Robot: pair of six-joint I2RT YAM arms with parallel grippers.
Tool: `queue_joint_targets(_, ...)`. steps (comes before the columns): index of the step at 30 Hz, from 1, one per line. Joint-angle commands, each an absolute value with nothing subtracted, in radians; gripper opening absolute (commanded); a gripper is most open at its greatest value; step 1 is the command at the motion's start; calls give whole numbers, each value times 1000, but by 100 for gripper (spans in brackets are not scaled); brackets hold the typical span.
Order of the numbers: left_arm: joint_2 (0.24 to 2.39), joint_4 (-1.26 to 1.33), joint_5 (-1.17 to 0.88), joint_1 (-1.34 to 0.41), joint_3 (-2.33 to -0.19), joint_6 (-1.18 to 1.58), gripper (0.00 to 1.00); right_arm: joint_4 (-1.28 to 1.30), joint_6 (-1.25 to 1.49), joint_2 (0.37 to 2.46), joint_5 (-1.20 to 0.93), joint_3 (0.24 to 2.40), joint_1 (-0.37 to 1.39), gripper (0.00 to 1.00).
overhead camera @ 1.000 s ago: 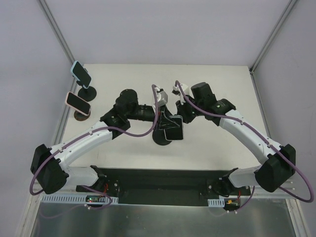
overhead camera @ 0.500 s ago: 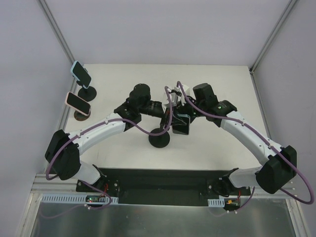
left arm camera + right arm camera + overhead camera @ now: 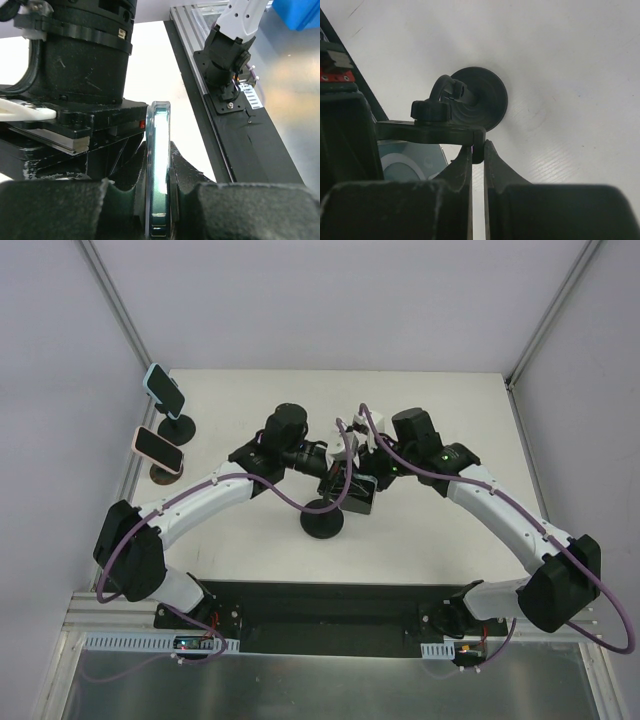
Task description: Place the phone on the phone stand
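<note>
**Phone (image 3: 159, 135) pinched edge-on while the stand is steadied**

The left hand (image 3: 159, 182) is closed down to a narrow gap on the phone. Its pads press the front and back faces, so the thin edge points straight at the wrist camera. The grip sits near one end, probably so that most of the body stands clear of the fingers and can meet the holder.

The right hand (image 3: 477, 150) is all but fully closed, nipping the rim of the holder plate on the phone stand (image 3: 482, 97). I judge that it braces the plate against tipping or swivelling as the phone comes on. In the right wrist view a pale patch of the phone shows just under that plate and very near it. Whether they touch I cannot tell.

From above, the phone and both hands crowd together just over and beside the stand's round base, near the middle of the counter (image 3: 450, 410). Bare counter lies all round the base, with the most room toward the far and right edges.

The tight spot is between the two hands themselves, where the wrists are close together. Along the left edge a teal-cased phone (image 3: 163, 387) and a pink-cased phone (image 3: 157, 444) sit on their own stands, well apart from the work.
</note>
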State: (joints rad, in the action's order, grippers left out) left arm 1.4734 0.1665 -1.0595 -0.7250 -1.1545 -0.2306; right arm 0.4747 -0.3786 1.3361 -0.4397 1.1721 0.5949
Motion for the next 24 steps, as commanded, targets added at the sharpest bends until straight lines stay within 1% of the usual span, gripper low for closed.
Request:
queue_joint_targets(1, 1450, 66, -1059, -704, -1209, -330, 0, 449, -376, 1293, -479, 1196, 586, 1)
queue_joint_targets(4, 1421, -57, -958, -704, -1215, -318, 0, 440, -338, 1290, -401, 1200, 584, 1)
queue_joint_targets(7, 1342, -80, -558, -727, -1134, -180, 0, 344, -230, 1255, -305, 1160, 591, 1)
queue_joint_targets(8, 1307, -87, -273, -736, -1115, -143, 0, 315, -203, 1244, -282, 1141, 597, 1)
queue_joint_targets(10, 1283, -112, -9, -756, -1092, -41, 0, 264, -117, 1211, -117, 1088, 633, 1)
queue_joint_targets(11, 1266, -142, 235, -758, -1089, -2, 0, 258, -85, 1201, -39, 1074, 650, 1)
queue_joint_targets(12, 1261, -158, 300, -762, -1089, 38, 0, 249, -51, 1192, 124, 1053, 707, 0)
queue_joint_targets(13, 1262, -173, 351, -771, -1092, 79, 0, 221, -34, 1175, 209, 1039, 748, 0)
queue_joint_targets(14, 1279, -190, 488, -785, -1104, 92, 0, 207, -14, 1166, 304, 1025, 797, 0)
queue_joint_targets(15, 1291, -195, 546, -799, -1108, 95, 0, 190, 1, 1154, 492, 1011, 899, 0)
queue_joint_targets(16, 1307, -196, 601, -817, -1112, 107, 0, 161, 106, 1134, 587, 984, 952, 0)
queue_joint_targets(17, 1339, -195, 627, -818, -1118, 115, 0, 166, 144, 1134, 724, 983, 995, 0)
queue_joint_targets(18, 1353, -180, 700, -818, -1117, 135, 0, 173, 181, 1137, 782, 988, 1073, 0)
queue_joint_targets(20, 1387, -80, 712, -805, -1071, 118, 0, 173, 207, 1141, 871, 1000, 1133, 0)
queue_joint_targets(22, 1402, -3, 622, -795, -1062, 106, 0, 189, 210, 1163, 881, 1017, 1164, 0)
queue_joint_targets(24, 1423, -3, 568, -782, -1078, 132, 0, 201, 233, 1172, 882, 1042, 1186, 0)
